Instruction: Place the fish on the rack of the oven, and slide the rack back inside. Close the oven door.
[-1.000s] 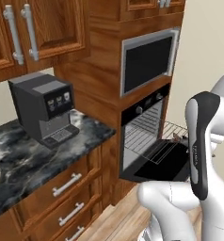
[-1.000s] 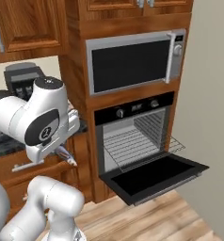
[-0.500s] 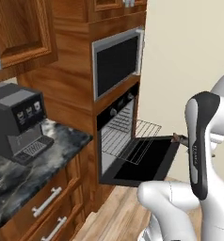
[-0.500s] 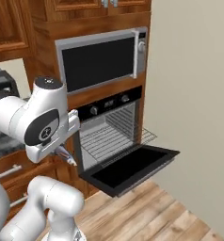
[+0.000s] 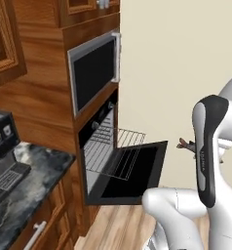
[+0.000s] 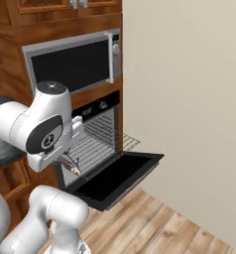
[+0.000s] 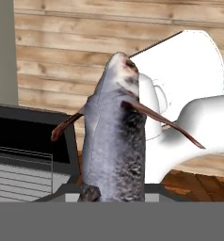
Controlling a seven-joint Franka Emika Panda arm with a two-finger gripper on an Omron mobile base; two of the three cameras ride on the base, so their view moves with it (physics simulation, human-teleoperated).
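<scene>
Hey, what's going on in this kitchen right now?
The robot's hand is shut on a grey fish, carried in the air beside the built-in oven. The oven door hangs open and the wire rack is pulled partway out over it, bare. The fish is not on the rack yet.

My hand camera shows most of the fish (image 5: 186,145); the rack's (image 6: 92,147) inner part is in view through the open oven front.
</scene>
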